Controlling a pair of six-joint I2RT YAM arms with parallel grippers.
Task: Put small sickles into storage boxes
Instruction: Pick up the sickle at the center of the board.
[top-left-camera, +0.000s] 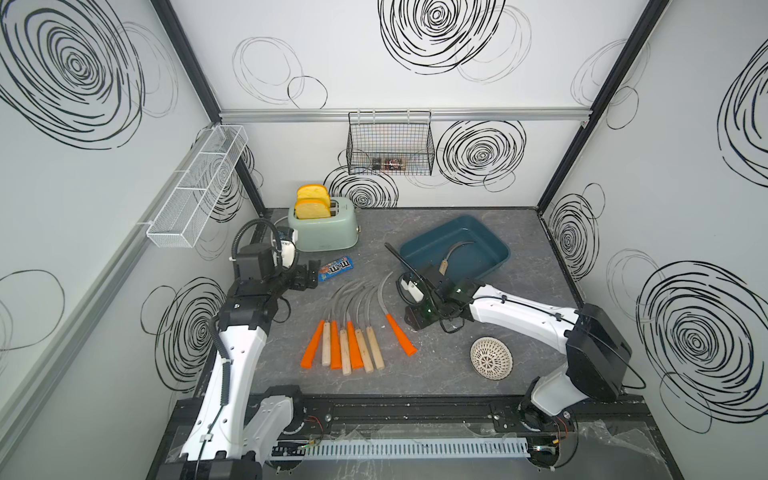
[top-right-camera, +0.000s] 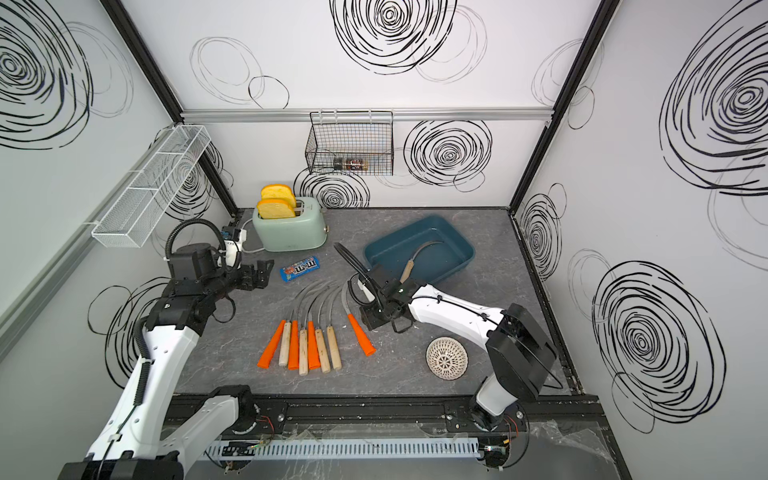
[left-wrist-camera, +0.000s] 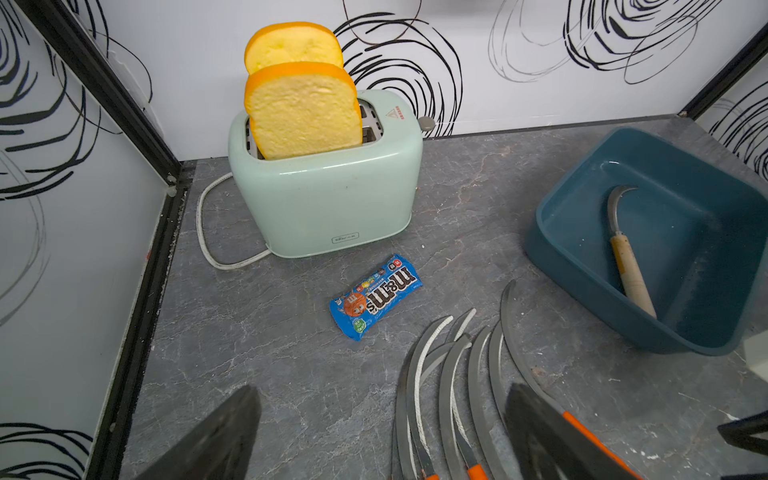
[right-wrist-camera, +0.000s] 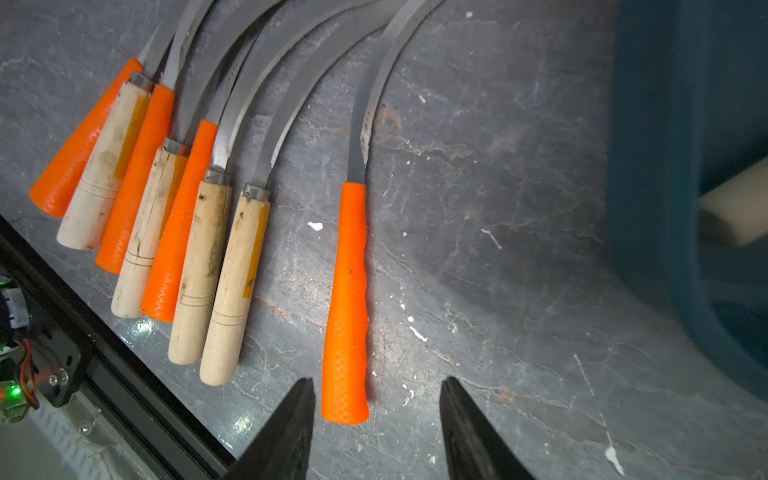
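Observation:
Several small sickles lie side by side mid-table, orange and pale wooden handles toward the front, grey blades fanned toward the back. One orange-handled sickle lies apart to their right. A wooden-handled sickle rests in the teal storage box. My right gripper hangs open above the lone orange sickle. In the right wrist view its handle end shows between the fingers of the gripper, untouched. My left gripper stands wide open beside the candy bag, holding nothing; the left wrist view shows it over blade tips.
A mint toaster with two bread slices stands at the back left. A blue candy bag lies before it. A white woven bowl sits upside down at the front right. A black wire basket and white mesh shelf hang on the walls.

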